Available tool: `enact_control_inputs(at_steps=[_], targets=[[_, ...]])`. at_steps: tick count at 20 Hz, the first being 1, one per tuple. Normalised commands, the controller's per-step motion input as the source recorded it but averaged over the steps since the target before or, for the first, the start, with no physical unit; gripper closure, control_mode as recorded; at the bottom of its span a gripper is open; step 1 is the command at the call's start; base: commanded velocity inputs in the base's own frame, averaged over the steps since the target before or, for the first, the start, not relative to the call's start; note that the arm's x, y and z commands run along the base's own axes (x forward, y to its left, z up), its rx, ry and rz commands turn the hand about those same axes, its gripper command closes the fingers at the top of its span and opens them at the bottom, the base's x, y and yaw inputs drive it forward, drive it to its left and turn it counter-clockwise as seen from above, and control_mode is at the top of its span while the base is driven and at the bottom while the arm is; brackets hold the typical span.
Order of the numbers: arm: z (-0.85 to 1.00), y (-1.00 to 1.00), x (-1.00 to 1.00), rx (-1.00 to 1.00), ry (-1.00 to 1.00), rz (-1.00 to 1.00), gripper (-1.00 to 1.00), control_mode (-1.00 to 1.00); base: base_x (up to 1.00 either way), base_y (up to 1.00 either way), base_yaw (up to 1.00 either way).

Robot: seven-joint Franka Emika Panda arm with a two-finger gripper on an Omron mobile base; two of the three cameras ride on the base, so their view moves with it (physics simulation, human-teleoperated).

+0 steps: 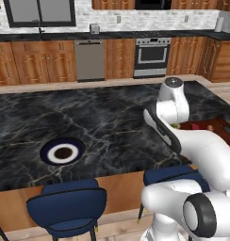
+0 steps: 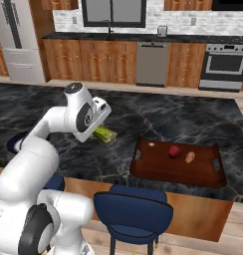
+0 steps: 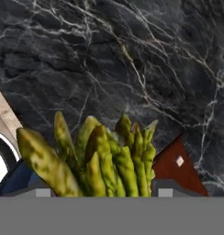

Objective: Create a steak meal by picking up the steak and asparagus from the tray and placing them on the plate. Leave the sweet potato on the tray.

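My gripper is shut on the asparagus, a bundle of green stalks held above the dark counter, left of the tray. In the hand view the asparagus rises between the fingertips. The reddish-brown tray lies near the counter's front edge, and a corner of the tray shows in the hand view. On it sit the dark red steak and the orange sweet potato. The plate, with its navy rim and nothing on it, rests on the counter far to the left in the left base view.
Blue stools stand along the counter's front edge. The marble island stretches between the tray and the plate. Cabinets, a dishwasher and an oven line the back wall.
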Motion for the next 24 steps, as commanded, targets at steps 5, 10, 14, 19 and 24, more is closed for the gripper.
enact_control_inputs(at_steps=[5,10,14,19,24], targets=[[0.16,1.00,-0.17,-0.05,-0.01,0.29,1.00,-1.00,0.00,0.00,0.00],[0.12,1.00,-0.02,-0.06,0.00,0.25,1.00,-1.00,0.00,0.00,0.00],[0.03,1.00,0.00,-0.09,0.04,0.18,1.00,-1.00,0.00,0.00,0.00],[0.00,1.00,0.00,-0.13,0.07,0.17,1.00,-1.00,0.00,0.00,0.00],[-0.01,1.00,0.15,-0.15,0.07,0.14,1.00,-1.00,0.00,0.00,0.00]])
